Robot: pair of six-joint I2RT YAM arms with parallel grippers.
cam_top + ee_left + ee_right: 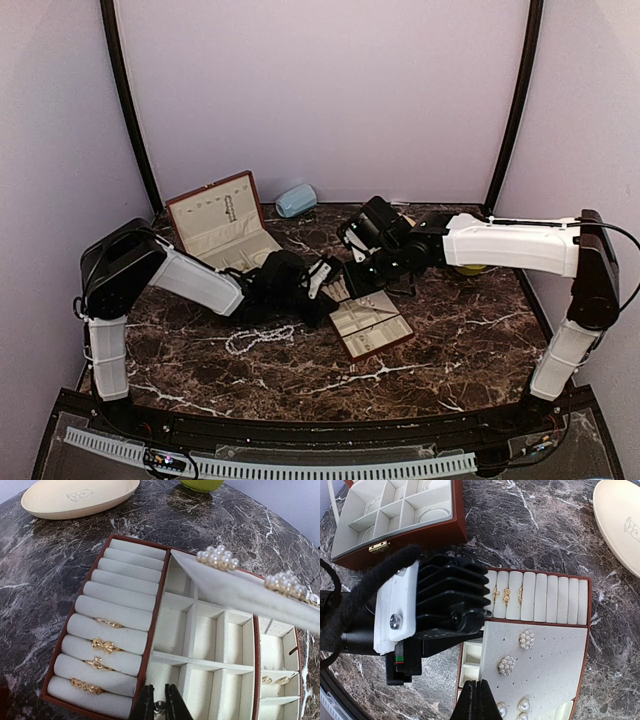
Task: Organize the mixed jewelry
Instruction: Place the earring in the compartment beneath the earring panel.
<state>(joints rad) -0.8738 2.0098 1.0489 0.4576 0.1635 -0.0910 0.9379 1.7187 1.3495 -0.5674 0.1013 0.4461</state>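
Arms bend inward over the small red-brown box [150,630]. The left gripper [159,700] is pinched on a tiny silvery piece [159,709]. The right gripper [477,690] is clamped on a tilted cream card [240,587] of pearl studs [218,558]. The marble table [450,350] is dark, the walls lilac. Four gold rings [103,645] sit in the box's rolls. The pearl strand [258,338] lies on the marble nearby.

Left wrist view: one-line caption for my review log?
Left gripper pinches a tiny silvery piece over the ring tray; pearl earring card tilts above its compartments.

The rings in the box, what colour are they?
Gold rings, tucked between cream rolls; clearest in the left wrist view.
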